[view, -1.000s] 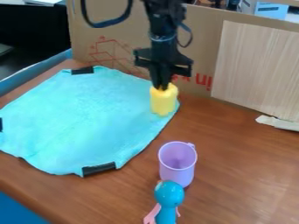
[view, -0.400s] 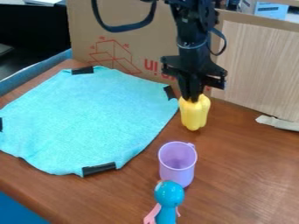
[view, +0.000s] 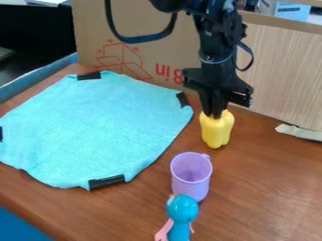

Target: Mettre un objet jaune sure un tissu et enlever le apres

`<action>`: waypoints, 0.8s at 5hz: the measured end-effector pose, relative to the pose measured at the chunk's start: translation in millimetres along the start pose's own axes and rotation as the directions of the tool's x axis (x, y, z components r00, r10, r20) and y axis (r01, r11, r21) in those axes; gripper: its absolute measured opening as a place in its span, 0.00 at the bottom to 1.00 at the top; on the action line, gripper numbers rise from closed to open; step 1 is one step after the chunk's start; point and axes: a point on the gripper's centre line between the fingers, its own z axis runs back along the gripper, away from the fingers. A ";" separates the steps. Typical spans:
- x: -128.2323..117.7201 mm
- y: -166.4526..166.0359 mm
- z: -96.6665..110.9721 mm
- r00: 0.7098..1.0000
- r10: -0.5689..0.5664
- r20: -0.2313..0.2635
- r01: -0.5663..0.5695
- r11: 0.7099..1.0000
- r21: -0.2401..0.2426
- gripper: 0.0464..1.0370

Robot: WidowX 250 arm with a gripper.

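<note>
Object (view: 217, 134), yellow, lobed, just beside the turquoise cloth (view: 100, 127).
Black claw (view: 215, 115) clamps its top; purple cup (view: 190, 187) stands on the brown bench (view: 264, 188).

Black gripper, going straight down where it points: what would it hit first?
The black gripper has the yellow lobed object at its tips; below that, probably the brown wooden table, though depth is unclear.
</note>
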 end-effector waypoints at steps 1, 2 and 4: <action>0.6 0.8 -2.9 1.000 0.004 0.023 -0.004 1.000 0.004 0.06; -1.2 -2.5 -3.9 1.000 -0.002 0.025 0.002 1.000 -0.018 0.28; 7.4 13.1 32.7 0.996 0.057 0.075 -0.052 0.996 -0.067 0.83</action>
